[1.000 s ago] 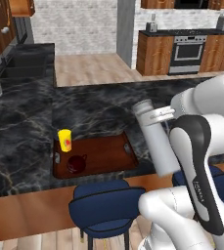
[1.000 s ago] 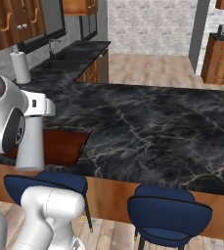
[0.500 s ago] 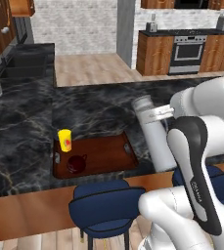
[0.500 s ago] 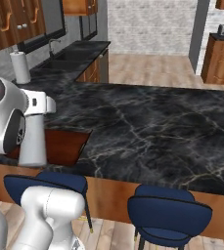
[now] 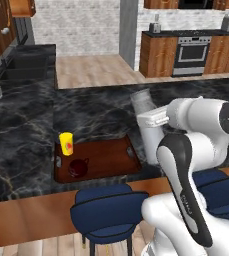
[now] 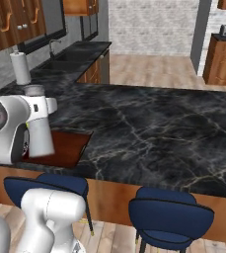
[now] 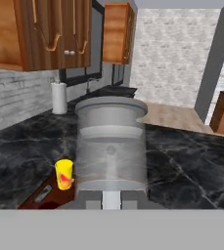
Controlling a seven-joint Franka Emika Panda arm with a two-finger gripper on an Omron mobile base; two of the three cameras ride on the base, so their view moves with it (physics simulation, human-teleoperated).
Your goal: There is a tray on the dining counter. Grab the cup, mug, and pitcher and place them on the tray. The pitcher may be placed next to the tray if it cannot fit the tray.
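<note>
Kitchen with wood cabinets, brick back wall and an oven [image 5: 191, 50] at the far side; blue stools [image 6: 169, 213] along the wood front edge of the dining counter [image 6: 154, 128], black marble with pale veins.

Tray [image 5: 103, 157], dark reddish-brown, lies flat near the counter's front edge. Cup [image 5: 66, 143], yellow with a red mark, stands upright in the tray's far left corner. Mug [image 5: 77, 167], dark maroon, sits in the tray's near left corner, just in front of the cup, apart from it.

Pitcher [image 5: 148, 127], translucent grey with lid, is held roughly upright above the counter, just off the tray's right end. In the right base view its lower end [image 6: 39, 138] overlaps the tray's edge [image 6: 70, 146]. Whether it touches the counter: cannot tell.

Gripper [image 7: 111, 199]: clenched on the pitcher's upper body; in the hand view the pitcher [image 7: 111, 146] rises directly from between the tips.

Paper towel roll [image 6: 20, 67] stands at the counter's far back, by the wall.
</note>
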